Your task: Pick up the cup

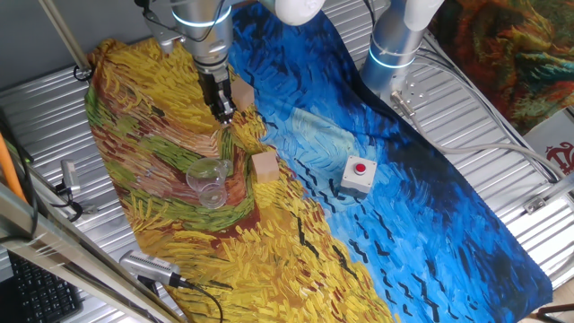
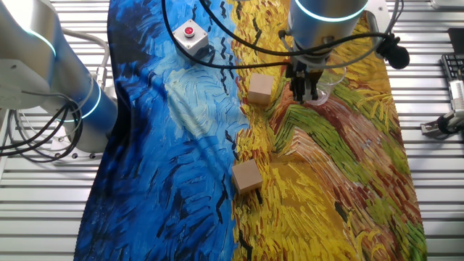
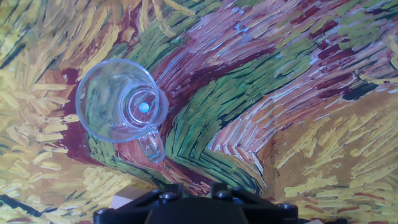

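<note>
No text, label or number can be read anywhere.

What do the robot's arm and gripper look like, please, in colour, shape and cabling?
The arm is a silver-grey cylinder with white joint covers and a glowing cyan ring. It narrows to a slim black gripper with two thin, dark fingers. Black cables loop beside the wrist.

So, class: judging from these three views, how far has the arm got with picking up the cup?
Done: the gripper is above the cloth, near the cup. In hand: lining up; in the hand view the cup sits off to one side, ungripped. Left: centre over it, descend, close, lift. The cup rests on the cloth beside a wooden cube.
</note>
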Controlling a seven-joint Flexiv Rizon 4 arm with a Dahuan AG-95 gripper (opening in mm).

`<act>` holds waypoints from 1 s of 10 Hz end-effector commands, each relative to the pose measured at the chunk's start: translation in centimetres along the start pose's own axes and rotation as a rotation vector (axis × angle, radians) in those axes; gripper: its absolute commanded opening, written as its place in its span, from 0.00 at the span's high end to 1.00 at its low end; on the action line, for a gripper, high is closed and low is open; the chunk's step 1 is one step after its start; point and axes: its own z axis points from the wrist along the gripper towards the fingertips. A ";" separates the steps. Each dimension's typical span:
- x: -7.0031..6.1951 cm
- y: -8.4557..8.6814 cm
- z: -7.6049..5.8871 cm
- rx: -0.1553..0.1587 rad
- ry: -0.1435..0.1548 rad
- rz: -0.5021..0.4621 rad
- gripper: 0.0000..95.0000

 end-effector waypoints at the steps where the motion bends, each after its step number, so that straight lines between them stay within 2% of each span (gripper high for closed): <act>1: -0.1 0.1 0.1 0.004 -0.002 0.003 0.00; 5: -0.4 0.2 0.0 0.004 -0.013 -0.003 0.00; 8: -2.3 1.1 -0.5 0.002 -0.006 0.002 0.00; 10: -2.8 1.9 -0.2 0.003 -0.009 0.010 0.00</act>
